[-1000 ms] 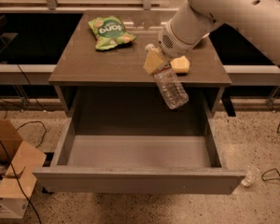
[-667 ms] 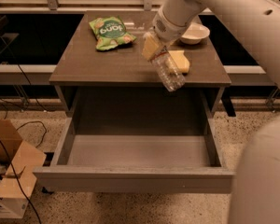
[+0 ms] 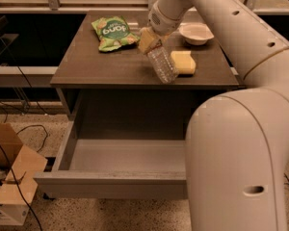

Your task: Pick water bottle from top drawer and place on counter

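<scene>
- Placing is the step in hand, I judge: the arm [image 3: 241, 143] fills the view from 5 o'clock up to 12 o'clock and reaches over the counter [image 3: 86, 64].
- The counter is bare from its centre out toward 8 o'clock. That stretch looks the safest landing spot, well back from the front edge.
- The drawer [image 3: 111, 184] stands open below, at 6 o'clock, and no bottle shows on its visible floor. A drop near the counter's edge could send the bottle back in.
- A bag [image 3: 113, 32] lies at the counter's 10 o'clock and a bowl [image 3: 196, 33] at 1 o'clock. Both are well apart from the landing spot.
- The bottle [image 3: 162, 64] hangs tilted over the counter, base toward 5 o'clock, just beside a sponge [image 3: 184, 62] at its 3 o'clock. I cannot tell whether the base touches the counter.
- The gripper [image 3: 151, 42] sits above the counter's centre, its fingers [image 3: 145, 38] starting to open around the bottle's upper end.
- To do it well: swing the base upright, clear the sponge, lower until it rests flat, then release.
</scene>
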Available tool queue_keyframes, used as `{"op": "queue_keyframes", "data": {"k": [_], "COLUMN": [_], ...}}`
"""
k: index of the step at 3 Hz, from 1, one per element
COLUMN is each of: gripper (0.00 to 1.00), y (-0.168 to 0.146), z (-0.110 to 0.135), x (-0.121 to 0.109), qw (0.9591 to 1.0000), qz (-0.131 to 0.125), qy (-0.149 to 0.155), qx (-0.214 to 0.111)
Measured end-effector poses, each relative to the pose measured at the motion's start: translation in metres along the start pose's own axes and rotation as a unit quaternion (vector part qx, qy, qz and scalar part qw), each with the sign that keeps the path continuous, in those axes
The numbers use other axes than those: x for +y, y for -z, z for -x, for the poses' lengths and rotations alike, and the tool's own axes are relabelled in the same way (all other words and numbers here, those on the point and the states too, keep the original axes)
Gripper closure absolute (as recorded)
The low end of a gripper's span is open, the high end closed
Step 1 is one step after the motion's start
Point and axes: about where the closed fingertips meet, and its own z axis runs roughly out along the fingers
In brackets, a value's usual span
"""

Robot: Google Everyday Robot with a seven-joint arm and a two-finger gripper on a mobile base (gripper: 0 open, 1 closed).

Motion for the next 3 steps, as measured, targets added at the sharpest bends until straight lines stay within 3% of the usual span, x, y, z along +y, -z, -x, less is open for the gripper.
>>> {"op": "queue_keyframes", "data": {"k": [2, 3], "gripper": [0.35, 0.12], "y": [-0.023, -0.042], "z": [0.034, 0.05], "x": [-0.013, -0.027], "qw": [0.9985, 0.9966], "qz": [0.006, -0.013], "qy": [-0.024, -0.041], "qx": [-0.048, -0.07]}}
